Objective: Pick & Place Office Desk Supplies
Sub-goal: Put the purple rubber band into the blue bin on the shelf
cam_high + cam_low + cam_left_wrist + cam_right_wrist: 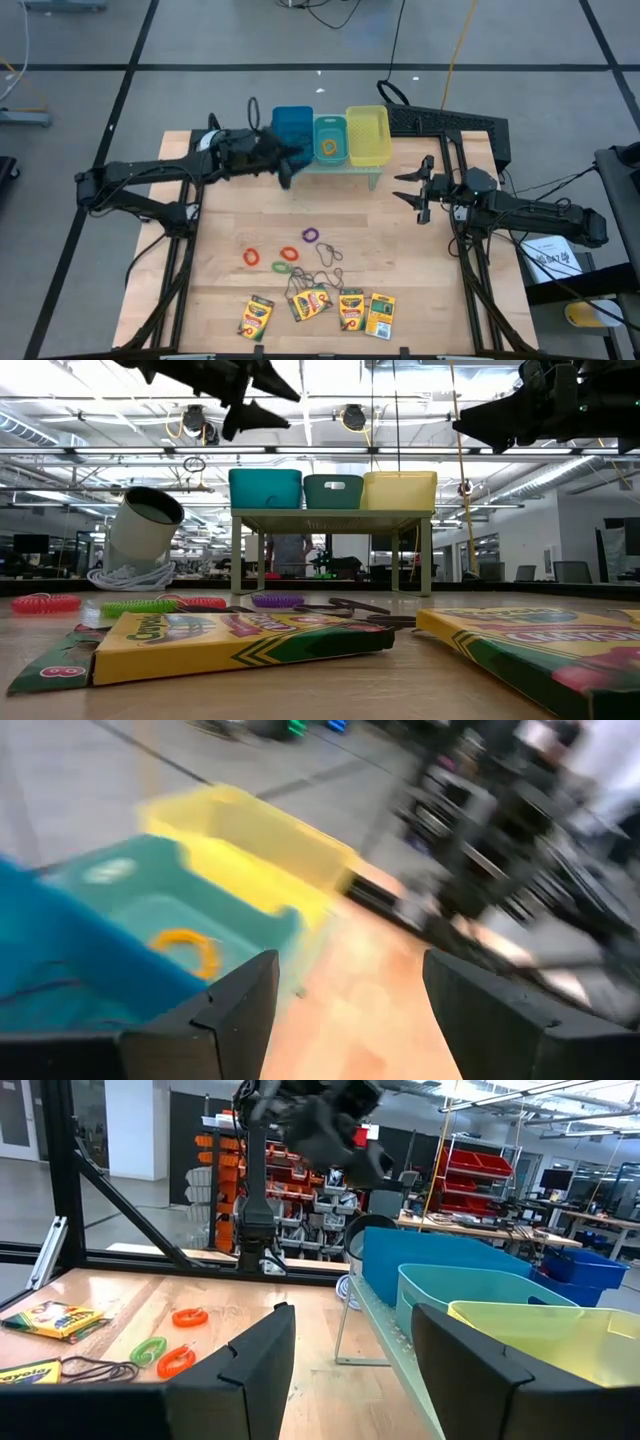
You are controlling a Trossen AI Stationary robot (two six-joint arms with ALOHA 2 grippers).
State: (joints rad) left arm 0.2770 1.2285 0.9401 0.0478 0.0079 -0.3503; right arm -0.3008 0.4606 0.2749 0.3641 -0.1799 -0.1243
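Four yellow-and-green crayon boxes (312,303) lie flat in a row near the table's front edge. Behind them lie ring bands, purple (311,235), green (290,254) and red-orange (251,257), beside thin wiry loops (328,252). One orange ring (190,945) lies inside the teal bin (330,140). My left gripper (292,168) hovers open above the table, just in front of the blue bin (292,125), with nothing between its fingers. My right gripper (402,187) stands open and raised at the table's right side, pointing toward the bins.
Blue, teal and yellow (368,135) bins stand side by side on a small legged stand at the table's far edge. A round silvery-white roll (145,525) lies tilted at the far left. Bare wood lies between the bins and the ring bands.
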